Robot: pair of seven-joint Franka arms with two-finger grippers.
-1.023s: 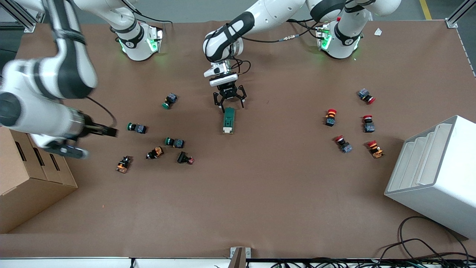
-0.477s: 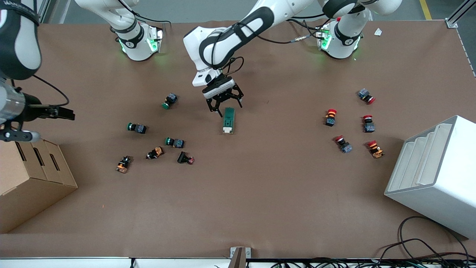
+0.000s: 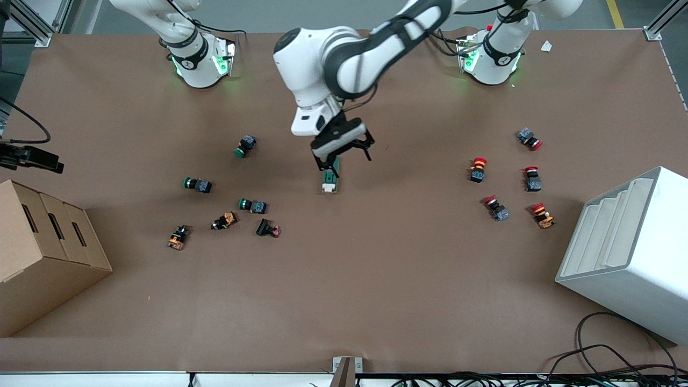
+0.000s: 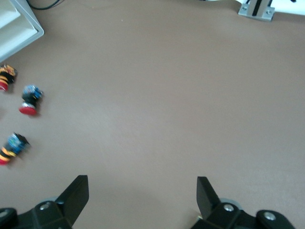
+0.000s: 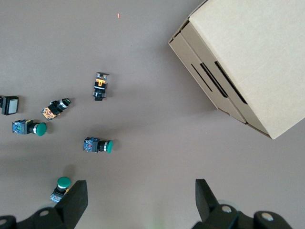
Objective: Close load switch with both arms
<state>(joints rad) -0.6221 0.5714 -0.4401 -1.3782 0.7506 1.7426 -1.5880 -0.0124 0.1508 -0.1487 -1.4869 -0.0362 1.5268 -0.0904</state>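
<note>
The left gripper is high over the table, clear of the load switch [image 3: 329, 176] (fingers spread).

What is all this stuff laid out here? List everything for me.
load switch: one, dark green with a white end, mid-table
green buttons: three, toward the right arm's end
orange-and-black parts: two, beside the green buttons
black part: one, beside them
red buttons: five, toward the left arm's end
cardboard box: one, brown, right arm's end
stepped bin: one, white, left arm's end
cables: black, nearest the front camera
left arm's fingers: open, high over the table, clear of the load switch
right arm's fingers: open, high over the right arm's end
</note>
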